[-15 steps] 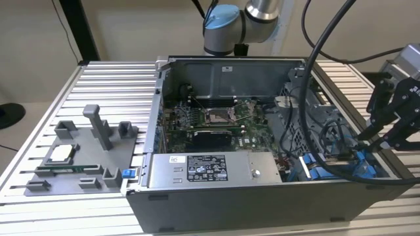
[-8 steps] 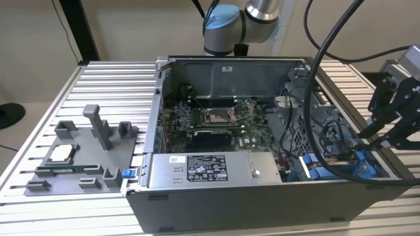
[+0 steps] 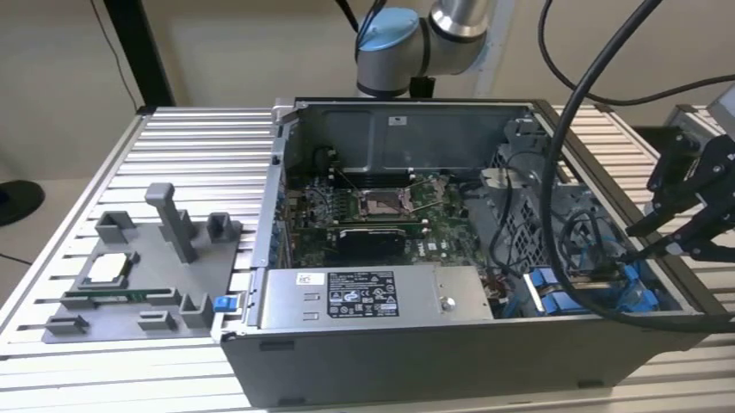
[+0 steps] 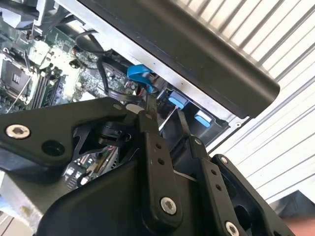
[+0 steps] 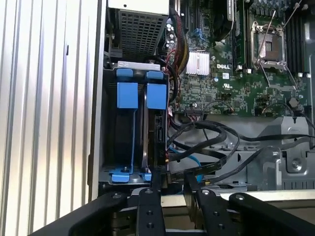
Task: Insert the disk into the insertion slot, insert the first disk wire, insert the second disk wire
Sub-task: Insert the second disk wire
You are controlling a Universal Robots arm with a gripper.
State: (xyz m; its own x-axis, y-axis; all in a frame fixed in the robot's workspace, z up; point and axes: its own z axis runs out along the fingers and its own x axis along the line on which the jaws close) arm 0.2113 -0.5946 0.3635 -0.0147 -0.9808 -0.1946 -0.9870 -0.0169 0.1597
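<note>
The disk (image 5: 156,140) stands on edge inside the insertion slot (image 5: 110,147), a grey bay with blue rails in the case's corner at the exterior view's right (image 3: 569,297). Blue tabs (image 5: 127,96) top the bay. My gripper (image 5: 172,174) hangs at the bay's end, where a flat black wire (image 5: 206,168) and a thin blue wire (image 5: 189,158) reach the disk. In the second wrist view the gripper (image 4: 165,110) points at the blue tabs (image 4: 176,98), with the blue wire (image 4: 139,73) just beyond. In the exterior view the gripper (image 3: 639,245) leans over the case's right wall.
The open computer case lies on a slatted metal table (image 3: 195,155). A grey power-supply box (image 3: 367,297) sits beside the bay, and the processor socket (image 3: 379,202) lies mid-board. A grey fixture (image 3: 150,275) stands at the exterior view's left. Thick black cables (image 3: 574,103) hang over the case.
</note>
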